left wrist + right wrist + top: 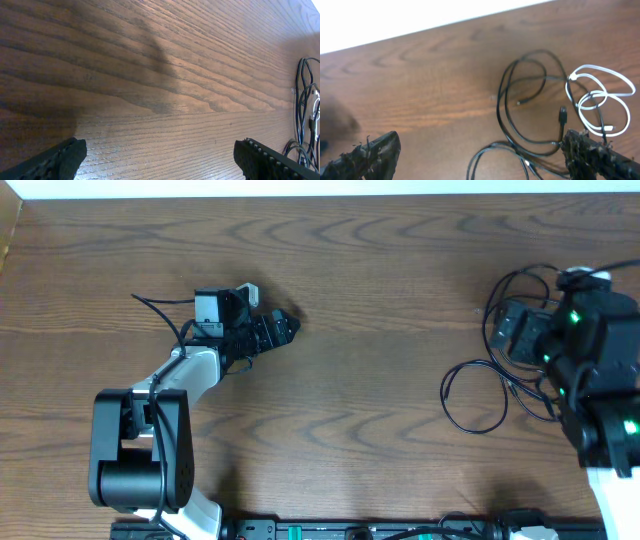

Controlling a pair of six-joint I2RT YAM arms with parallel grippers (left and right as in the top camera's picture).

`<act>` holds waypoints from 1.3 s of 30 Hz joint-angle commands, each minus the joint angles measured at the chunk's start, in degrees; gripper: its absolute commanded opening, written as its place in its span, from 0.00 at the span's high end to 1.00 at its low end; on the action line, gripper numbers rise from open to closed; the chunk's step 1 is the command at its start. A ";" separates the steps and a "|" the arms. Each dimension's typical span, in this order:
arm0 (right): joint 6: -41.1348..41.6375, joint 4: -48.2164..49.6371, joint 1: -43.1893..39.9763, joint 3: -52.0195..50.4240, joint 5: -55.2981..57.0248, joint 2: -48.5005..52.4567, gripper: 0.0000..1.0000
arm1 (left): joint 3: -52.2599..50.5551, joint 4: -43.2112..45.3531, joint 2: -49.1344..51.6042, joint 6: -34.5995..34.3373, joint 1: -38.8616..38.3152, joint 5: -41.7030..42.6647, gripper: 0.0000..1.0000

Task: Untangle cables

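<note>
Left end effector [160, 161] spread wide over the table [380, 300], well apart from the cables [563, 116]; right end effector [482, 152] likewise spread, above that black-and-white tangle.

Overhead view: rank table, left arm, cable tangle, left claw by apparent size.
1. table, fills the frame.
2. left arm.
3. cable tangle, partly hidden under the right arm, so its place below the left arm is unsure.
4. left claw, open.
</note>
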 commanded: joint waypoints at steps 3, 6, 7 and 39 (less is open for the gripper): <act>0.59 -0.20 -0.13 -0.13 0.28 -6.38 0.01 | -0.24 0.02 -0.33 0.31 -0.13 0.35 0.00; 0.59 -0.76 -0.13 -0.13 0.31 -10.34 0.01 | -0.24 0.00 -0.33 0.31 -0.13 0.35 0.00; 0.59 -1.11 -0.13 -0.13 0.31 -11.39 0.01 | -0.24 0.02 -0.33 0.33 -0.13 0.35 0.00; 0.79 -37.77 -0.13 -0.72 0.28 -17.59 0.01 | -0.24 0.02 -0.33 0.31 -0.13 0.35 0.00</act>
